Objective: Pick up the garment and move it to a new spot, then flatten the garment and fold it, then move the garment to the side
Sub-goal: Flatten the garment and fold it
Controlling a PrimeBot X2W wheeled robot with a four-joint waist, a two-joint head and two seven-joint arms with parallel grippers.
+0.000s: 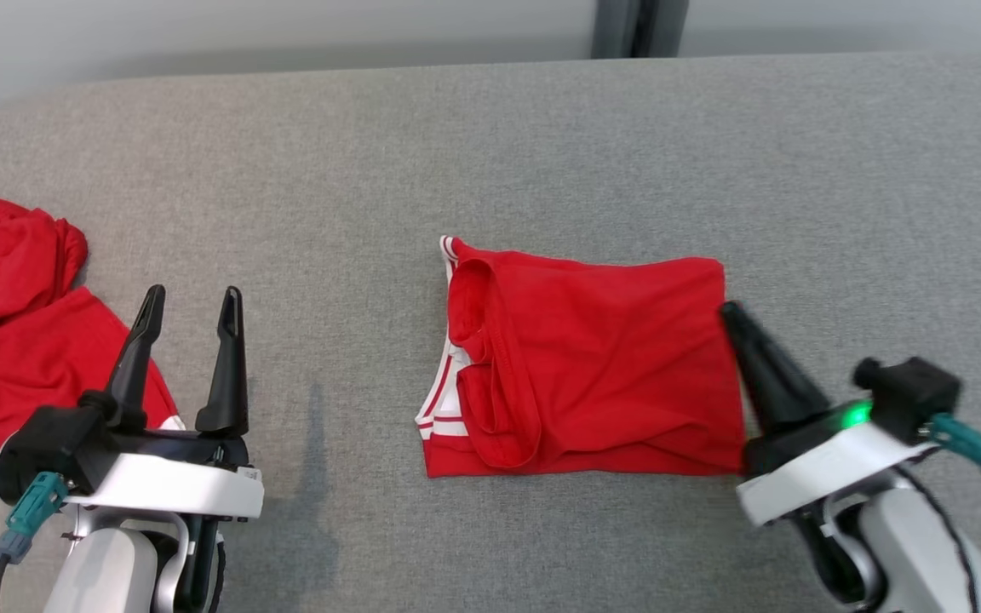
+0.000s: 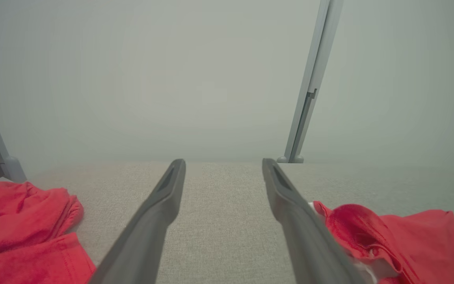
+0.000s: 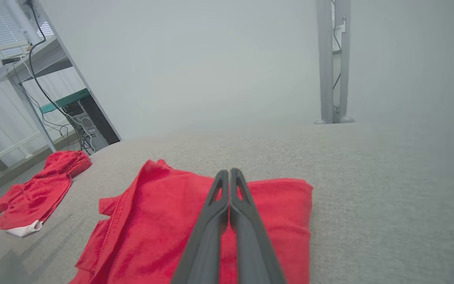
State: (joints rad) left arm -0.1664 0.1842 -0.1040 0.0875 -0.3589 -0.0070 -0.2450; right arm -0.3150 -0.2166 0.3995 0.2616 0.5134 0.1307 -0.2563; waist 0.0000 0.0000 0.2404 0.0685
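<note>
Pressed flat together, the jaws of the right gripper (image 1: 731, 313) show no gap. Their joined tips hover above the right-hand edge of the folded garment (image 1: 593, 358), near its far corner. No bit of hem is nipped between them. In the right wrist view the fingers simply lie over the red cloth, tips reaching about to its far edge. Closed like this they make one narrow blade, which reads as a tool for pushing or smoothing rather than lifting. That suits sliding the bundle sideways, the step I judge to be in hand: the garment already lies in a tidy rectangle, with its white-striped trim on the side away from these jaws.

Jaws of the left gripper (image 1: 192, 298) stand wide apart with nothing between them but the grey table (image 1: 490, 153). It hovers off to one side of the work, probably so as not to snag anything. To the right of its fingers, near but not touching, is the trimmed end of the folded garment. Just to their left lies a second red garment (image 1: 5, 289), crumpled in a heap and apart from the fingers in the left wrist view. Beyond both sets of tips the table runs on to a pale wall (image 1: 286, 34).
</note>
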